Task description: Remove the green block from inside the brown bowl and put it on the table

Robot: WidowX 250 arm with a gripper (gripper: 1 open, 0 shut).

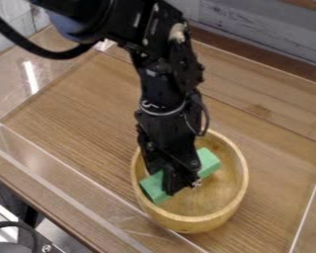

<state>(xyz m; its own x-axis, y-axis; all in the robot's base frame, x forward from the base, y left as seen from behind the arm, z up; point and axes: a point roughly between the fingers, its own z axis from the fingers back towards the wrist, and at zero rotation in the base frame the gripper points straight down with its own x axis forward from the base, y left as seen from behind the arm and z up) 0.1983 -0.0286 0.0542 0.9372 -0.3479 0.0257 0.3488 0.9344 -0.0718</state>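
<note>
Camera view, looking down at an angle over the table [273, 119]: the black arm comes in from the upper left and drops straight down into the brown bowl [233, 198], which sits near the front edge of the wood-grain top, close to the clear acrylic wall [68, 193] along that side. The gripper [178, 181] points downward with its tip inside the bowl, and its jaws are drawn in narrow, closed on the green block [213, 162]. That block lies inside the bowl, tilted, its upper right end showing past the claw toward the bowl's far rim and its lower left corner peeking out beside the claw near the bowl's left wall; the middle of the block is hidden behind the black fingers. Whether the block's underside touches the bowl floor cannot be told from this angle
</note>
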